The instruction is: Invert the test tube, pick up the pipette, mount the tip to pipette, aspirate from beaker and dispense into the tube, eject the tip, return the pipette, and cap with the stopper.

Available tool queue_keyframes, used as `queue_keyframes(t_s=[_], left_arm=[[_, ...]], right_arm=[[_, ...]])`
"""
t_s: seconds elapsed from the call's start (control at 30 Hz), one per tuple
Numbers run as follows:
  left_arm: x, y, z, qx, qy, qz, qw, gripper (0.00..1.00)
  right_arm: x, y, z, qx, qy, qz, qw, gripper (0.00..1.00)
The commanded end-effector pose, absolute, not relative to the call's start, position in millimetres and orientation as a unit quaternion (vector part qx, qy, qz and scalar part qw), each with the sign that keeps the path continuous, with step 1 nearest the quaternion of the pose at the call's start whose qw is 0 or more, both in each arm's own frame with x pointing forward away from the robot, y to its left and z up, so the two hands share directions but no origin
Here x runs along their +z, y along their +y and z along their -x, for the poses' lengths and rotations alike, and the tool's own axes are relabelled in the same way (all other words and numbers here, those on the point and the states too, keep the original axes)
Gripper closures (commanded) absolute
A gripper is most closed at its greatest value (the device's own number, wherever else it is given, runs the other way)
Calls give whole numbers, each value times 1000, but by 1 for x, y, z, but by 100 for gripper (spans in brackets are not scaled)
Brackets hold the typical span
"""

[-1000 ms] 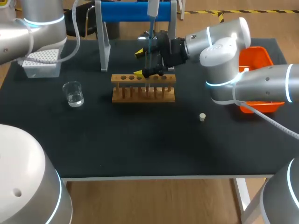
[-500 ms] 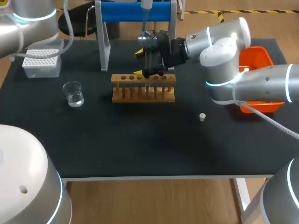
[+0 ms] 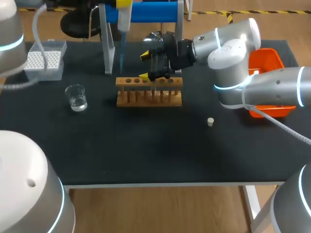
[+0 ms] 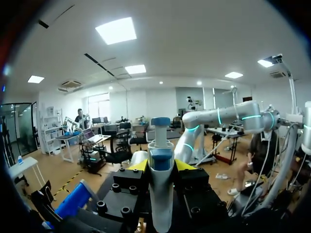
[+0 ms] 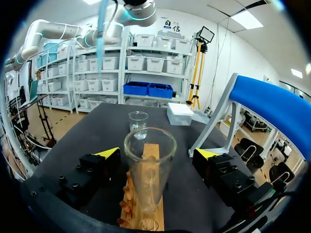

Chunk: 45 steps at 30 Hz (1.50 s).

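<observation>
Black table (image 3: 146, 150) is lying under both my arms, with a blue-barred stand (image 3: 146, 11) at its far edge. My left gripper (image 4: 161, 165) is clamping the pipette (image 4: 160, 204) between its two yellow-tipped fingers, high up beside the stand. The pipette is hanging with its long axis vertical, and its pale blue tip (image 3: 121, 56) is pointing straight down from the gripper. The beaker (image 3: 76, 97), holding a little clear liquid, is sitting well below this gripper and off to its left, with the tip box (image 3: 44, 62) further left again.

My right gripper (image 5: 156, 152) is hanging level over the wooden rack (image 3: 149, 92), lower than the left gripper and off to its right. The test tube (image 5: 147, 179) is standing mouth-up in the rack between its fingers, which are spread wide, a gap showing on each side of the glass. I cannot tell whether the tube is holding liquid. The stopper (image 3: 210, 122) is lying on the table, well apart from the right gripper.

I am judging that the next move belongs to my left arm. It alone is carrying the pipette and it is nearer the beaker. The beaker is lying to one side of the tip and the tube to the other, so either target is calling for sideways travel, then a straight vertical descent.
</observation>
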<state>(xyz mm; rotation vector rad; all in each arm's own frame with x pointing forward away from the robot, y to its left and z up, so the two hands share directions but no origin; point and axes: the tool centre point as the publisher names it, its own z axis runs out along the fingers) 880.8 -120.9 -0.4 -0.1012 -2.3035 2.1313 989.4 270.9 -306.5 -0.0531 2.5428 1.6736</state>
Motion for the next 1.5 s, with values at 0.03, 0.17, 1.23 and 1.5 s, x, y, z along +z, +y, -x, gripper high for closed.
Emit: queue_keyframes(t_s=[0.03,0.17,1.23,1.5], left_arm=[[-29,-124,-843,696,-717,-1,-26,100],[-48,-138,-828,702,-711,-16,-23,100],[-101,-187,-814,727,-684,-42,-38,100],[-104,-186,-815,728,-683,-43,-32,100]], right_arm=[[-306,270,-991,549,834,18,47,0],[-306,270,-991,549,834,18,47,0],[-306,270,-991,549,834,18,47,0],[-306,270,-991,549,834,18,47,0]])
